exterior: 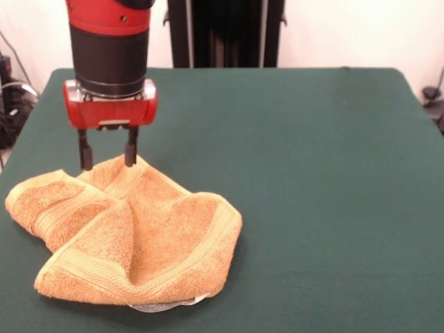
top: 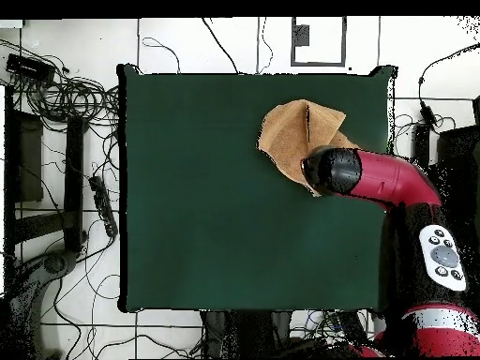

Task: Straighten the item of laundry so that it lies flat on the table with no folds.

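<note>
The orange-tan terry towel (exterior: 132, 236) lies crumpled and folded over itself at the front left of the green table (exterior: 312, 173). A white label (exterior: 166, 304) peeks out under its near edge. My gripper (exterior: 107, 154) hangs over the towel's far corner, its two dark fingers apart and empty, tips still above the cloth. In the overhead view the towel (top: 295, 131) sits near the table's top right, and the arm's head (top: 333, 171) covers its lower edge and hides the gripper.
The table's left edge (exterior: 21, 139) runs close to the towel. Cables and gear (top: 56, 141) lie on the floor beside the table. The robot pedestal (exterior: 225, 31) stands behind the far edge.
</note>
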Robot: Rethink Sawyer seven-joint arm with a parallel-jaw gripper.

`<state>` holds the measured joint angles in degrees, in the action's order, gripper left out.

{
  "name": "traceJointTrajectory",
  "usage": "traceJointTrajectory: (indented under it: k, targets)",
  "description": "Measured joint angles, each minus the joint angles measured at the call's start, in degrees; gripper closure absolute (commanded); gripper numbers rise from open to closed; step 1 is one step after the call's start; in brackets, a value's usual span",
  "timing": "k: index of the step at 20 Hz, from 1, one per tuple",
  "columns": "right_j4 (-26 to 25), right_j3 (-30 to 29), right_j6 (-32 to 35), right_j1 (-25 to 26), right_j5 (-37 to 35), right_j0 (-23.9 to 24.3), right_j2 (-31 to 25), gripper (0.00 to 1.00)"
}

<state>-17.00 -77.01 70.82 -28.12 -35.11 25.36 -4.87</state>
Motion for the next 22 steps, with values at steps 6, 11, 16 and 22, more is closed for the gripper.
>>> traceJointTrajectory:
  k: [6, 11, 16, 22]
  targets:
    - [-0.2, 0.2, 0.0, 2.2, 0.0, 1.2, -0.2, 0.0]
    - [-0.2, 0.2, 0.0, 4.4, 0.0, 1.8, -0.2, 0.0]
    - [-0.2, 0.2, 0.0, 6.2, 0.0, 2.1, -0.3, 0.0]
    - [-0.2, 0.1, 0.0, 7.7, 0.1, 2.4, -0.5, 0.0]
